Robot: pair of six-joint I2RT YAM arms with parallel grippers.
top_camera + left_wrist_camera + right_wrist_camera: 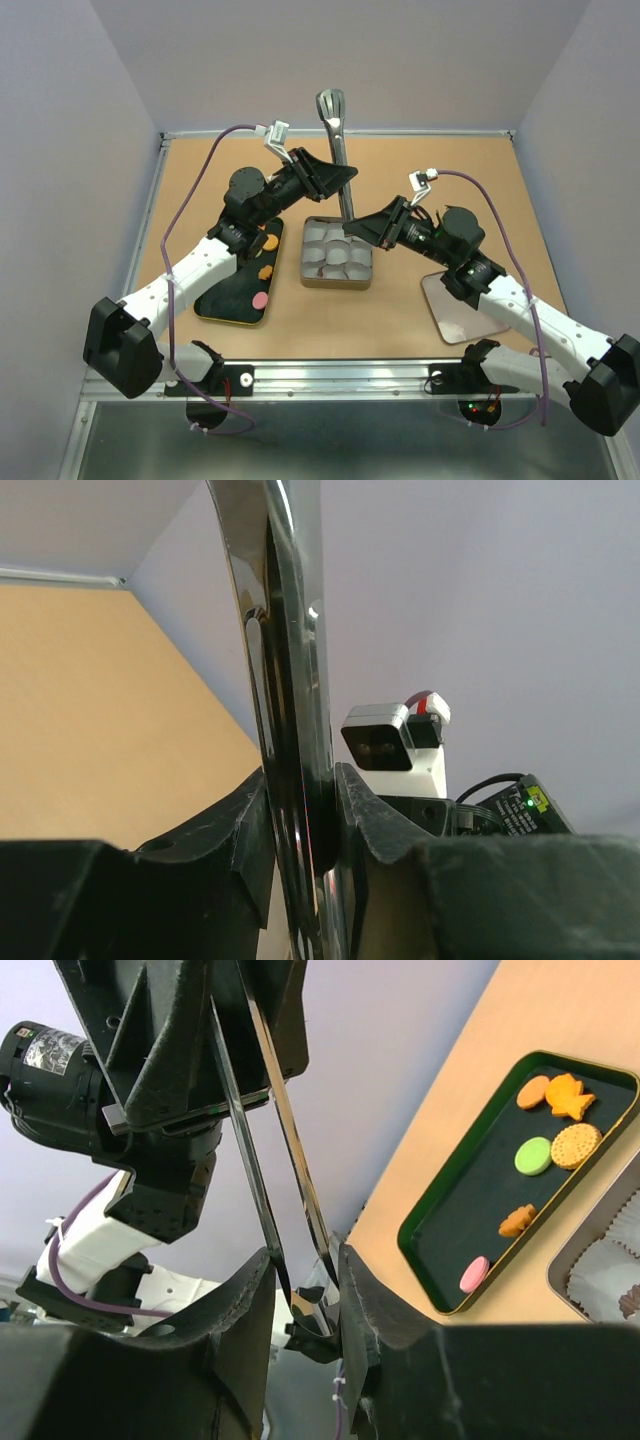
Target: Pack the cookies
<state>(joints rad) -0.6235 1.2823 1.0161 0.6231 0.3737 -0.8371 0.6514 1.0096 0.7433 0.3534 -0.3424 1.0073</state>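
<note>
Left gripper (300, 785): closed on the metal tongs (285, 660), with both black fingers (215, 850) pressed against the flat sides of the shaft. The shaft rises upright between them and runs out of the top of the left wrist view.

Right gripper (303, 1258): set lower on the same tongs, one finger on the outer side of each thin blade. The two blades run side by side with a narrow gap between them. Each blade appears to touch the finger next to it, though how firmly they are squeezed is hard to judge from this angle.

Top view: the tongs stand nearly vertical over the far right part of the tin (305, 272). The left arm reaches in from the left at mid-shaft and the right arm from the right at the lower end.

Cookies (533, 1155): lying loose on the dark, gold-rimmed tray (470, 1210), which sits on the table (200, 170) just left of the tin, apart from both grippers. The right wrist view shows six:
- an orange oval and an orange fish-like piece side by side at the far end;
- a yellow-green round beside a round orange biscuit;
- a small orange shape nearer;
- a pink round at the near end.

Tin: rectangular, filled with rows of white paper cups (345, 262).

Pale rectangular panel (455, 305): flat on the table to the right of the tin, partly under the right arm.
</note>
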